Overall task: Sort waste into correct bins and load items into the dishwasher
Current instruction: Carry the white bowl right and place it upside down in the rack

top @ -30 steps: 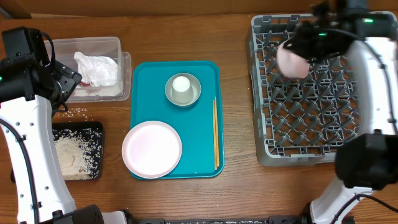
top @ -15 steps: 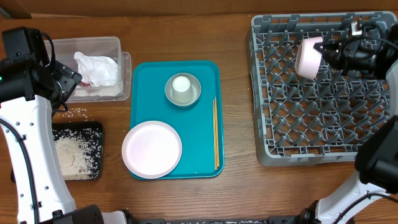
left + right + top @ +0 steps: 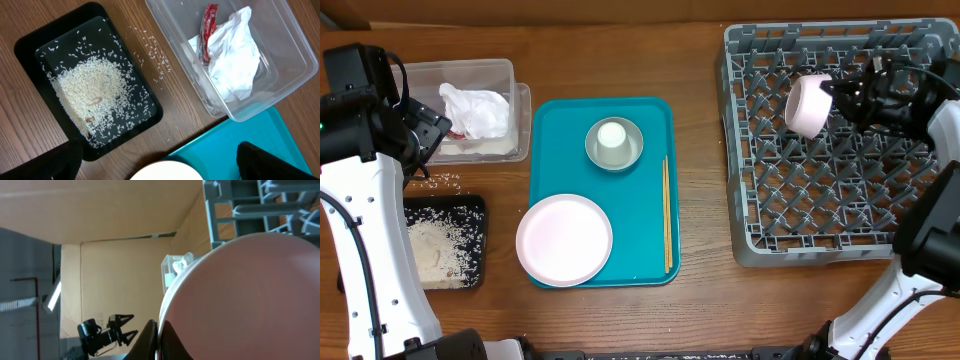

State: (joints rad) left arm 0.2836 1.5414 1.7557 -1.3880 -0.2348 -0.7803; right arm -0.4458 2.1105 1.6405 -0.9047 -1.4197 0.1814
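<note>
Right fingers (image 3: 842, 96): pressed together on the rim of the dish (image 3: 807, 104), pinching it.
Dish: held tipped on edge over the rear middle of the rack (image 3: 820, 200). Whether it touches the pegs cannot be told. In the right wrist view its pale face fills the lower right of the frame.
Left fingers (image 3: 60, 162): spread wide and holding nothing, above the desk (image 3: 700, 310) by the two bins.
Tub (image 3: 460, 68): at the rear left of the desk. It holds the napkin (image 3: 475, 110), with the red wrapper (image 3: 207, 25) touching the napkin's edge.
Black tray (image 3: 470, 203): in front of the tub, with a heap of rice (image 3: 440, 250) inside.
Loose grains (image 3: 445, 181): scattered on the desk between the tub and the black tray.
Teal tray (image 3: 640, 200): mid desk, between the bins and the rack.
Bowl (image 3: 636, 148): at the rear of the teal tray, with the cup (image 3: 612, 137) standing inside it.
Plate (image 3: 564, 240): front left of the teal tray, reaching just past its left edge.
Chopsticks (image 3: 666, 215): lying along the teal tray's right edge.
</note>
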